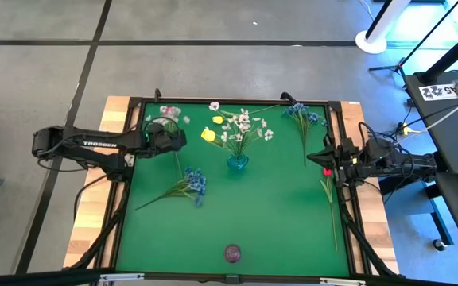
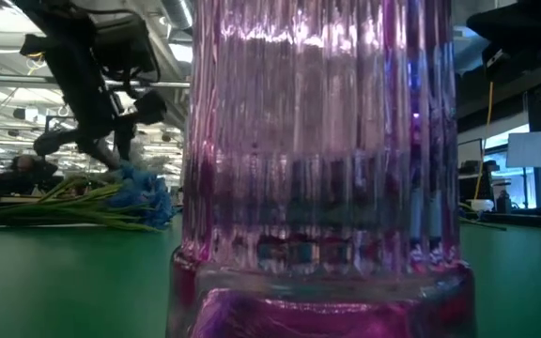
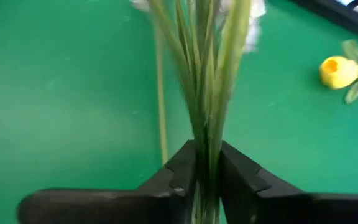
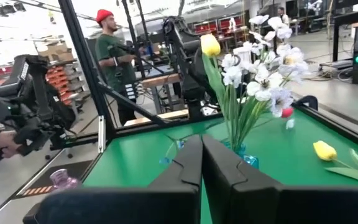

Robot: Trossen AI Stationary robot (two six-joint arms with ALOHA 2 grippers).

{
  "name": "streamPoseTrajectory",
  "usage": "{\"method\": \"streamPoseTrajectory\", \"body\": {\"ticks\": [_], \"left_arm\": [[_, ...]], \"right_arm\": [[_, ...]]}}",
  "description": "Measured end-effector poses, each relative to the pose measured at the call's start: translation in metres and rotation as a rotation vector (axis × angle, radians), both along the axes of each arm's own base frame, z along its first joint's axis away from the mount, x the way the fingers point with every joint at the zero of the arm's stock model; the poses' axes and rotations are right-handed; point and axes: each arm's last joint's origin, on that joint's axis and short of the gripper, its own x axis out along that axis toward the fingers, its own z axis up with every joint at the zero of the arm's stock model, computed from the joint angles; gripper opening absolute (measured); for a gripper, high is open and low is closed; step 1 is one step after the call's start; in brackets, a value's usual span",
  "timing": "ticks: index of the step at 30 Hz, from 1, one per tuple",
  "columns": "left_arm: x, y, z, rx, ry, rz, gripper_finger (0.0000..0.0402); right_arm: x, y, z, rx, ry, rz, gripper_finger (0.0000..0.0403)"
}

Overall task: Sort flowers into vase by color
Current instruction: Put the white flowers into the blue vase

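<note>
Sorting partway: white flowers (image 1: 243,127) in blue vase (image 1: 237,162); left gripper (image 3: 207,163) clamped on white spray (image 3: 211,74); right gripper (image 4: 201,163) closed, empty, right edge; blue flowers (image 1: 193,183) remain.

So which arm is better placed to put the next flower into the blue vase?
The left. Its end effector already clamps a white flower's stems near the blue vase. The right end effector is shut on nothing at the table's right edge.

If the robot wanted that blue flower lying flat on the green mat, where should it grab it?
Probably on the bare green stem of the blue flower bunch, coming straight down from above. It lies flat with blossoms at one end and stems trailing toward the left arm's side, so the thin stems suit narrow fingers better than the blossoms.
</note>
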Motion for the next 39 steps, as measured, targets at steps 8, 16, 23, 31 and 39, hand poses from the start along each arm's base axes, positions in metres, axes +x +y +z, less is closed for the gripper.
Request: {"method": "streamPoseTrajectory", "body": {"ticks": [8,16,23,31,39], "left_arm": [[-0.005,-0.001,-0.009,-0.092,0.069,-0.119,0.0129],[0.005,-0.003,-0.032,-0.140,0.044,-0.092,0.0126],[0.027,-0.012,-0.039,-0.232,0.046,-0.122,0.0099],[0.040,-0.016,-0.015,-0.372,0.087,-0.128,0.0009],[0.058,-0.019,0.062,-0.429,0.104,-0.160,0.0008]], "right_arm": [[0.000,0.000,0.000,-0.001,0.000,0.016,0.0008],[0.000,0.001,0.000,-0.001,0.000,0.020,0.0008],[0.000,0.001,0.000,-0.001,0.001,0.020,0.0008],[0.000,0.001,0.000,-0.002,0.002,0.020,0.0008],[0.000,0.001,0.000,-0.002,0.003,0.020,0.0008]]}}
